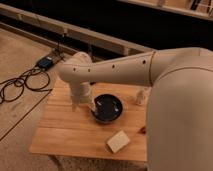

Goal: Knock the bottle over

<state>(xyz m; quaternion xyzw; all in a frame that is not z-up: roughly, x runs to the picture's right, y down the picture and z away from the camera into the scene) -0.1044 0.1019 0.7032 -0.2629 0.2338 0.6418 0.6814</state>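
Observation:
The bottle (141,96), small, slim and white, stands upright on the wooden table (70,132), just right of the black bowl (108,109) and close against my arm's large white body. My gripper (93,106) hangs down from the wrist at the bowl's left rim, across the bowl from the bottle and apart from it. My forearm spans above the table's back edge.
A flat cream rectangular block (118,141) lies near the table's front edge, below the bowl. Black cables (20,85) and a small blue box (46,62) lie on the floor to the left. A dark low wall with a ledge runs behind the table.

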